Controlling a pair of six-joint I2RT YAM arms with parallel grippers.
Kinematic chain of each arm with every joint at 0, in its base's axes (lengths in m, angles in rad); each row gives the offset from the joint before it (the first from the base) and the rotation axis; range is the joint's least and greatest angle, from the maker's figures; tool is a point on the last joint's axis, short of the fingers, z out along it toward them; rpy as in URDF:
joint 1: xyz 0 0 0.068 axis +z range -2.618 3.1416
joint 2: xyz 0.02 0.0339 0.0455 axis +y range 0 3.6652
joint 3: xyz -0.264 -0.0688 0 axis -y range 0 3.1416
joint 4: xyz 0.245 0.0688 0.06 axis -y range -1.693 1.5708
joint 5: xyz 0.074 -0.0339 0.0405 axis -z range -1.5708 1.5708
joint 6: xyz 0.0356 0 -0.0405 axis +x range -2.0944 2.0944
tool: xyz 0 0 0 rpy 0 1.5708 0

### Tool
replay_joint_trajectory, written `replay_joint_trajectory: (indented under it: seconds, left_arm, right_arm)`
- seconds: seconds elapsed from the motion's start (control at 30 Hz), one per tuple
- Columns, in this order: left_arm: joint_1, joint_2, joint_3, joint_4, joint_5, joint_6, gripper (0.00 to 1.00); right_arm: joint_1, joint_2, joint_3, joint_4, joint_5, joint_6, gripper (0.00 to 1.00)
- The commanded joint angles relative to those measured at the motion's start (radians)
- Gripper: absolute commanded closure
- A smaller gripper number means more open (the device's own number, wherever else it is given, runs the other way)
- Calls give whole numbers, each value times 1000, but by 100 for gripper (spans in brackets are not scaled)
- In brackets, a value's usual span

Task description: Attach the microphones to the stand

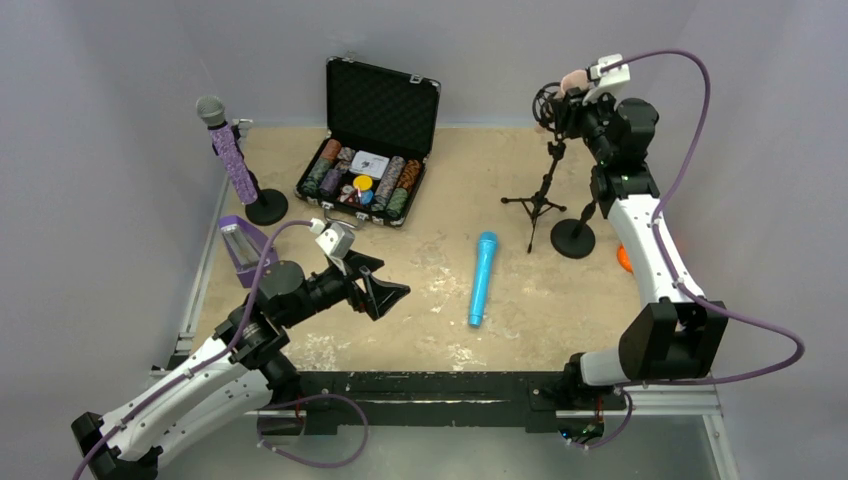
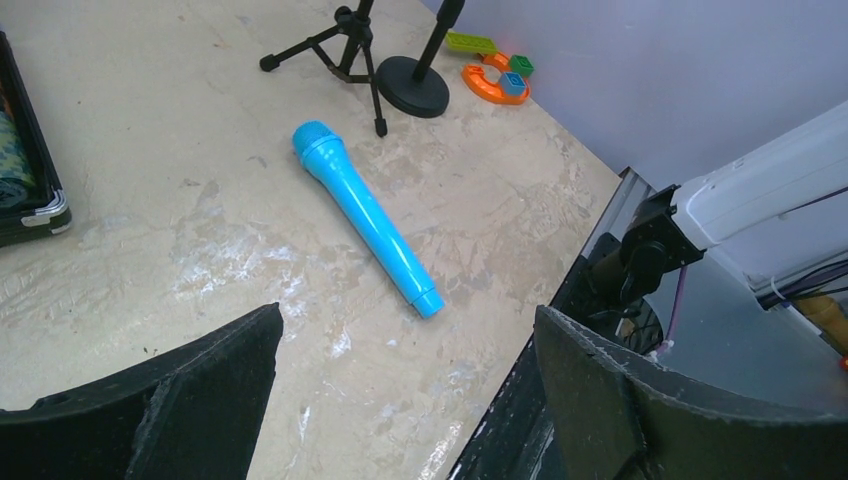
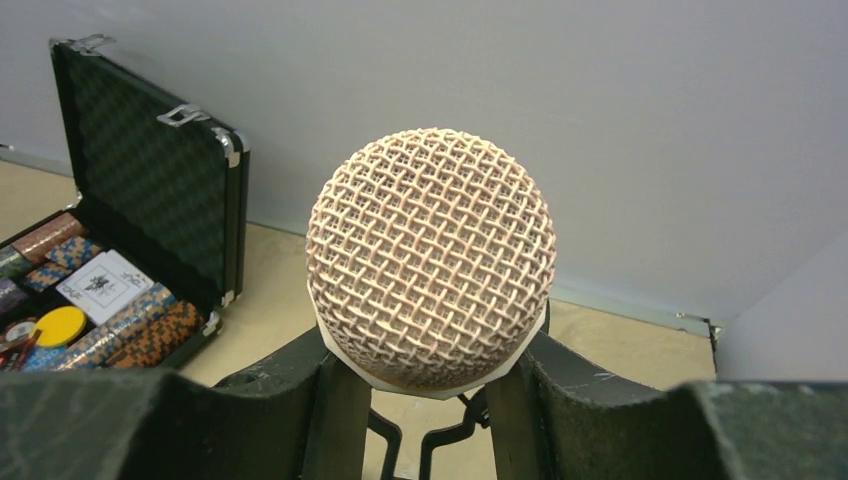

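The bright blue microphone (image 1: 482,277) lies flat on the table's middle right; it also shows in the left wrist view (image 2: 365,215). My left gripper (image 1: 385,290) is open and empty, high over the table to the left of it (image 2: 408,315). The glittery purple microphone (image 1: 228,150) with a grey mesh head sits tilted in a round-base stand (image 1: 266,207) at the back left. My right gripper (image 1: 578,98) is shut on the pale pink microphone (image 1: 573,80), holding it upright at the top of the black tripod stand (image 1: 540,195). Its mesh head (image 3: 430,260) rises between my fingers (image 3: 330,400).
An open black case of poker chips (image 1: 370,160) stands at the back middle. A second round-base stand (image 1: 573,238) is beside the tripod, with an orange toy (image 1: 624,258) right of it. A purple-topped clear container (image 1: 240,245) sits at the left edge.
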Motion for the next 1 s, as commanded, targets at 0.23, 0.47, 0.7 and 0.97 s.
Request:
replay_joint_trajectory:
  seconds: [0.23, 0.47, 0.7, 0.97]
  left_arm:
    - [5, -14, 9, 49, 41, -6, 1]
    - [5, -16, 9, 56, 47, -4, 1]
    - [5, -55, 5, 20, 14, 17, 1]
    - [6, -82, 1, -25, 2, 71, 1]
  right_arm:
    - [-16, -148, -2, -24, -104, 68, 11]
    - [-53, -215, 66, -164, -195, 101, 8]
    - [-76, -350, 44, -408, -421, -73, 1]
    - [-202, -411, 147, -854, -491, -415, 1]
